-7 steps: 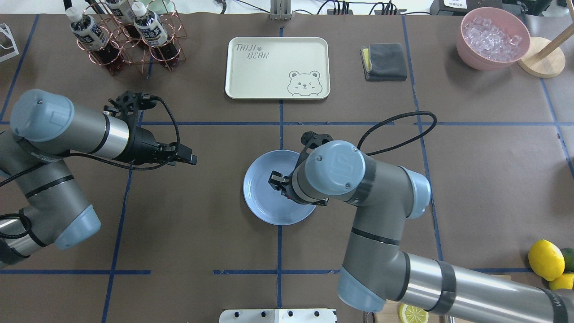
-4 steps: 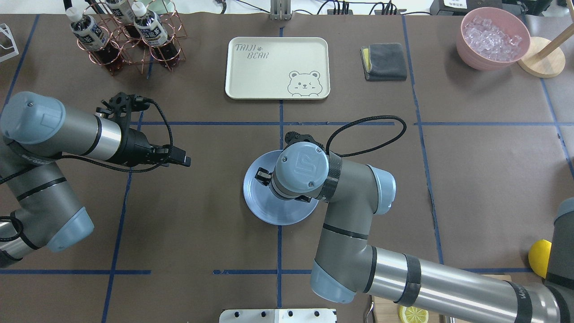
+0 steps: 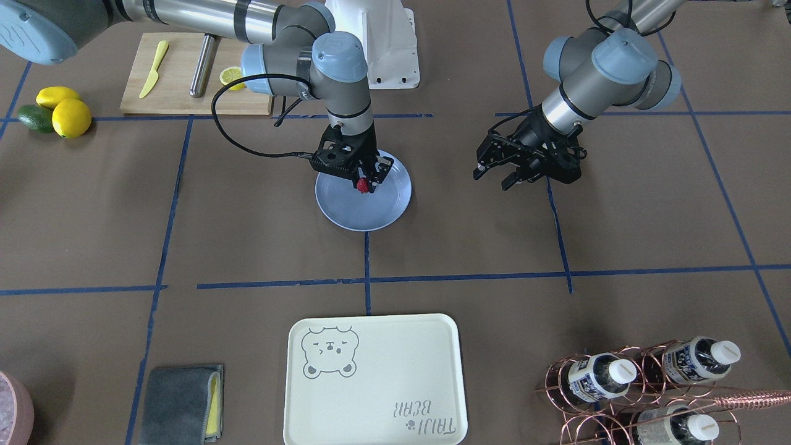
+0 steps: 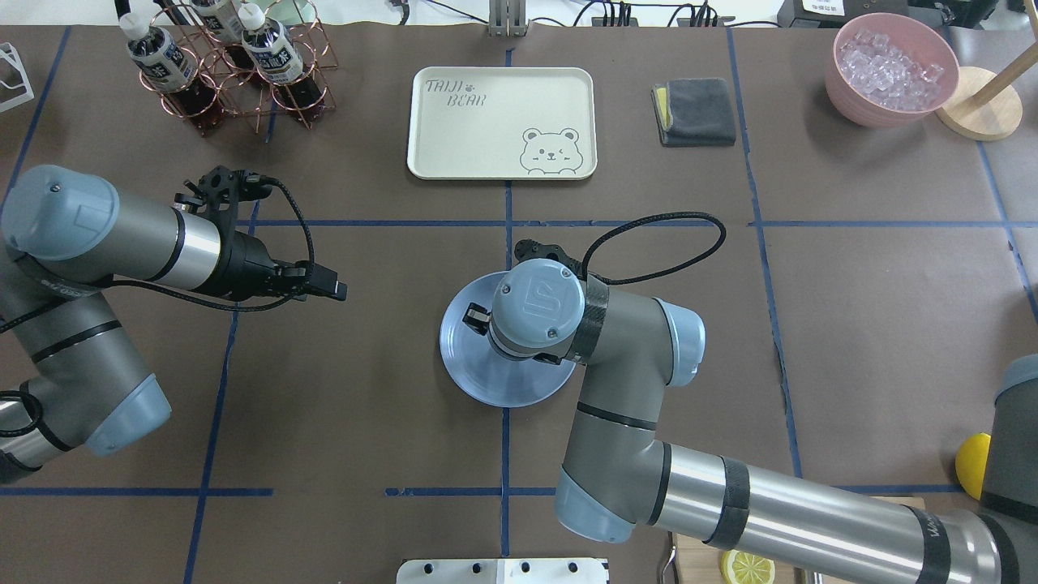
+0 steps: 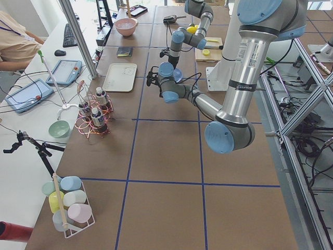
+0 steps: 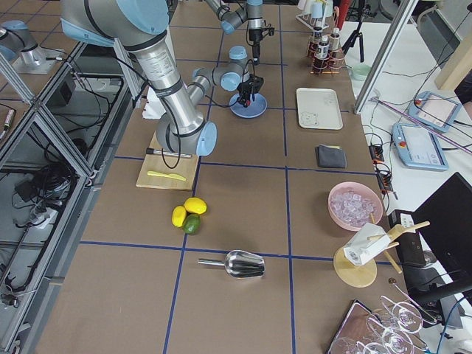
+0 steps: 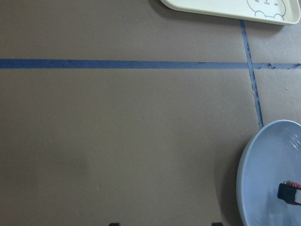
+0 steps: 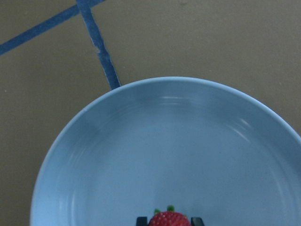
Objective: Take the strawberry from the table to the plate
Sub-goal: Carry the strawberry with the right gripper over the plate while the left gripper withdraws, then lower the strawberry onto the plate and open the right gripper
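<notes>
The strawberry (image 3: 363,184), small and dark red, is held between the fingers of my right gripper (image 3: 364,183), which is shut on it just above the light-blue plate (image 3: 364,215). In the right wrist view the strawberry (image 8: 168,219) shows at the bottom edge over the plate's (image 8: 164,141) inside. From overhead the right wrist covers much of the plate (image 4: 466,363) and hides the berry. My left gripper (image 3: 494,179) hangs open and empty over the brown paper table (image 4: 365,389), well to the left of the plate (image 7: 268,174).
The cream bear tray (image 4: 501,122) lies beyond the plate. At the back stand a bottle rack (image 4: 235,65), a grey cloth (image 4: 695,111) and a pink bowl of ice (image 4: 892,69). A cutting board (image 3: 185,74) and lemons (image 3: 62,111) sit near the robot's right side.
My right arm lowered its gripper over the plate, carrying the strawberry, then nearly stopped. The left arm drew back slightly to the left.
</notes>
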